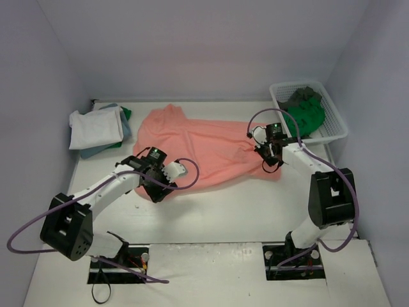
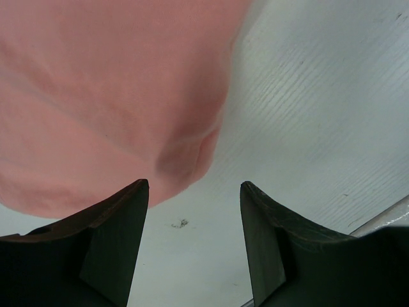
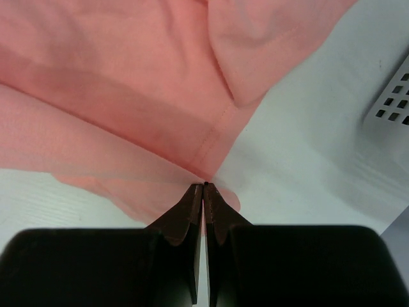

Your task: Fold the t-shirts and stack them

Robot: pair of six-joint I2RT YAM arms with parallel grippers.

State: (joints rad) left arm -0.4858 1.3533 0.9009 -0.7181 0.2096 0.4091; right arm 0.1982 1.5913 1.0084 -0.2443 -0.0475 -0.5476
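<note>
A salmon pink t-shirt [image 1: 204, 144] lies spread across the middle of the table. My right gripper [image 1: 268, 163] is shut on its right-hand edge; in the right wrist view the closed fingertips [image 3: 204, 187] pinch a thin fold of the pink cloth [image 3: 128, 83]. My left gripper [image 1: 158, 190] stands open at the shirt's near-left edge. The left wrist view shows its jaws [image 2: 195, 185] apart over bare table, with the pink hem [image 2: 96, 83] just ahead and to the left, not between them. Folded white [image 1: 96, 128], light blue [image 1: 126, 131] and green [image 1: 126, 114] shirts are stacked at the back left.
A white mesh basket [image 1: 339, 118] at the back right holds a bright green shirt [image 1: 310, 115] and a dark grey one [image 1: 300, 96]; its corner [image 3: 390, 102] shows in the right wrist view. Walls enclose the table on three sides.
</note>
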